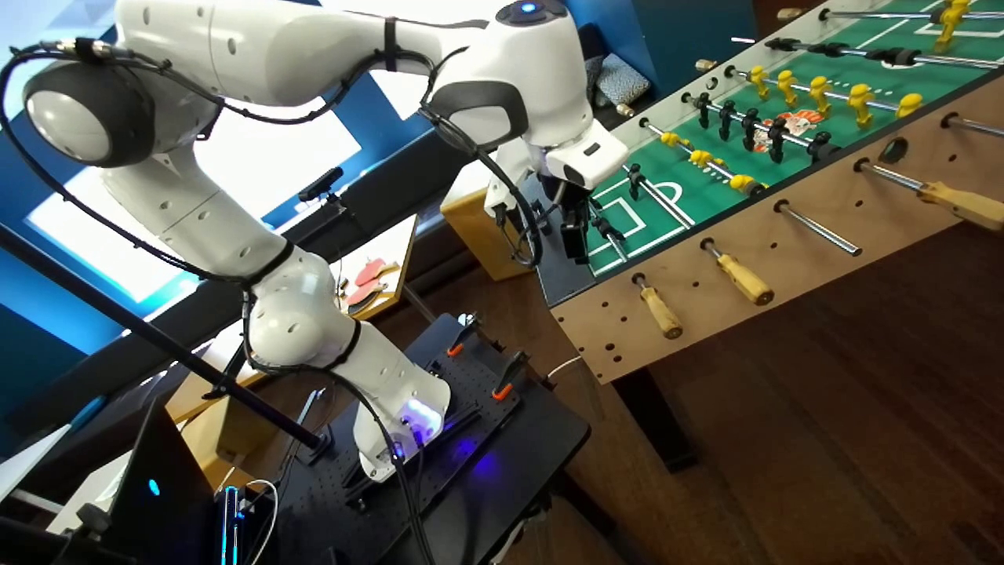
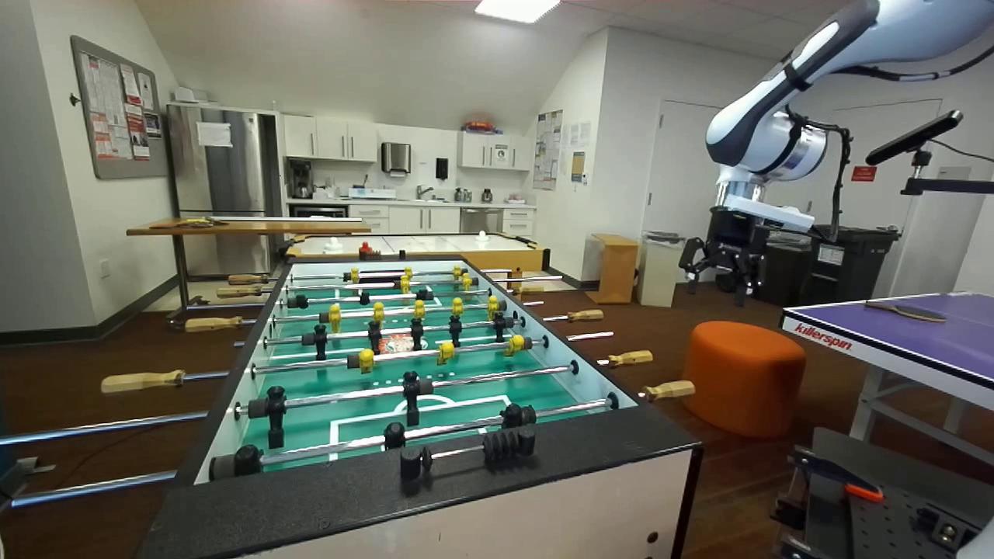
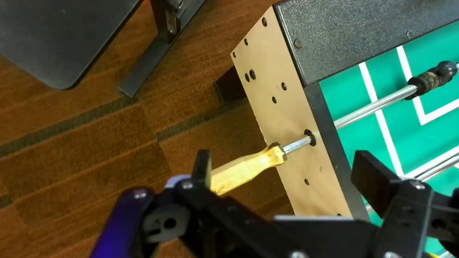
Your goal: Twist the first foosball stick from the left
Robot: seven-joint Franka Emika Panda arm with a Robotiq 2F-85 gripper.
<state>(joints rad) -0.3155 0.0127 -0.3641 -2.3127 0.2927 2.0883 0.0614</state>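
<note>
Below the jaws, apart from them: leftmost yellow-handled steel foosball stick (image 3: 247,167), qty 1. Black two-finger gripper (image 3: 285,166), qty 1: jaws wide, nothing held. Step (est.): approach/align. Next, prob.: centre, lower, grip, twist. Farther from jaws, in an exterior view: tan flat panel (image 1: 745,235), 2 more yellow wooden handles (image 1: 743,280). Below jaw ht.: 1 orange cylindrical stool (image 2: 745,378).

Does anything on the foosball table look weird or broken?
Yes. One metal rod sticking out of the tan side panel ends bare in both exterior views, while those on either side of it have wooden handles. Its handle may be missing.
</note>
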